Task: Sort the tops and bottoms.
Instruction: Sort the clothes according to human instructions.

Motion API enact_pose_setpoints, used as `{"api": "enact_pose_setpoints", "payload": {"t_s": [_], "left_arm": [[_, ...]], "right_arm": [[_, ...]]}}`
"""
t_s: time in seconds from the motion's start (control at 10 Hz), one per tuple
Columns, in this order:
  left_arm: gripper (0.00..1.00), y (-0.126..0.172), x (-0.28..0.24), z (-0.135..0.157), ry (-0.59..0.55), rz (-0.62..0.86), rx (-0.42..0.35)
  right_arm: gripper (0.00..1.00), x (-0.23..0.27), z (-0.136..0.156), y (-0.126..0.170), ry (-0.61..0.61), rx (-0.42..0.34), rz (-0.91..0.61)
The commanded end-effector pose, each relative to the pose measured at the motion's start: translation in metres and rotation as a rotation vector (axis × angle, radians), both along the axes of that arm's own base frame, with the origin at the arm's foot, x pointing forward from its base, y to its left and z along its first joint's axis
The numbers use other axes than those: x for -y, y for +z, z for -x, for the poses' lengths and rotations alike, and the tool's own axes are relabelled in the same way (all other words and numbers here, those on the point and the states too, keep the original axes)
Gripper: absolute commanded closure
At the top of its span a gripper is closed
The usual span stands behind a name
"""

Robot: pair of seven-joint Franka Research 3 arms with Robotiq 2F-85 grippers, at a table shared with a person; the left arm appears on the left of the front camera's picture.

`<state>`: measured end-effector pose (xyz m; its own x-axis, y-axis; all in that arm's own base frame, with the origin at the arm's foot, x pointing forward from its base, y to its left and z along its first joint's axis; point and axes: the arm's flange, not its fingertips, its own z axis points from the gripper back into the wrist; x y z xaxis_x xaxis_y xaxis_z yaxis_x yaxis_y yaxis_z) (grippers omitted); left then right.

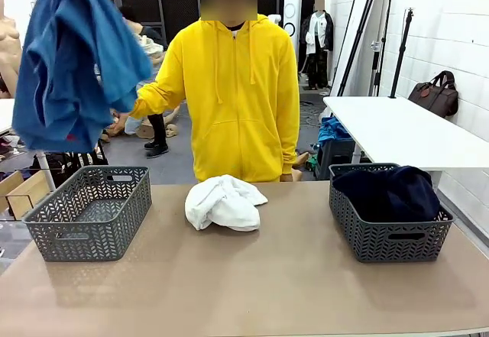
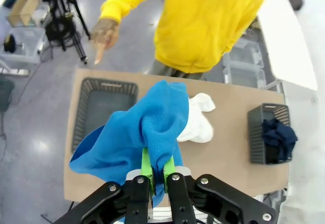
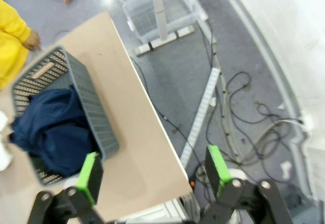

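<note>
Left gripper (image 2: 157, 166), clamped on the blue garment (image 2: 142, 127), hangs high; lowering it over the empty basket (image 1: 84, 234) before release should keep cloth inside. Right gripper (image 3: 152, 170) gapes open.

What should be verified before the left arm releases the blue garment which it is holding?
1. Left gripper shut on the bright blue garment: ok.
2. Garment free of the table: ok, it hangs high above it.
3. Garment directly over the left basket: cannot tell.
4. Left basket has room: ok, nothing is seen inside it.
5. Person's hand apart from that basket: ok, it points from beyond the table's far edge.
6. Right gripper open and out of the way: ok, it is by the right basket.
</note>
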<state>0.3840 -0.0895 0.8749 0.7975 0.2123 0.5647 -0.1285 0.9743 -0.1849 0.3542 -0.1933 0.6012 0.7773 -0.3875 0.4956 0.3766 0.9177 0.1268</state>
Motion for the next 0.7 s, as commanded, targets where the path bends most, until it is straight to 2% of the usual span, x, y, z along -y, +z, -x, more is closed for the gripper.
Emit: {"api": "enact_pose_setpoints", "payload": {"t_s": [0.0, 0.1, 0.2, 0.3, 0.6], "left_arm": [[1.00, -0.079, -0.017, 0.032, -0.008, 0.040, 0.028], [1.00, -0.104, -0.027, 0.035, 0.025, 0.065, 0.014], [1.00, -0.110, -0.022, 0.035, 0.065, 0.101, 0.013], [1.00, -0.068, -0.022, 0.011, 0.032, 0.036, -0.027], [1.00, -0.068, -0.022, 0.011, 0.032, 0.036, -0.027]], "right_arm": [[0.00, -0.001, 0.001, -0.001, -0.002, -0.011, 0.006], [0.00, -0.001, 0.001, -0.001, -0.002, -0.011, 0.006], [0.00, -0.001, 0.001, -0.001, -0.002, -0.011, 0.006], [0.00, -0.001, 0.001, -0.001, -0.002, -0.011, 0.006], [0.00, -0.001, 0.001, -0.001, -0.002, -0.011, 0.006]]}}
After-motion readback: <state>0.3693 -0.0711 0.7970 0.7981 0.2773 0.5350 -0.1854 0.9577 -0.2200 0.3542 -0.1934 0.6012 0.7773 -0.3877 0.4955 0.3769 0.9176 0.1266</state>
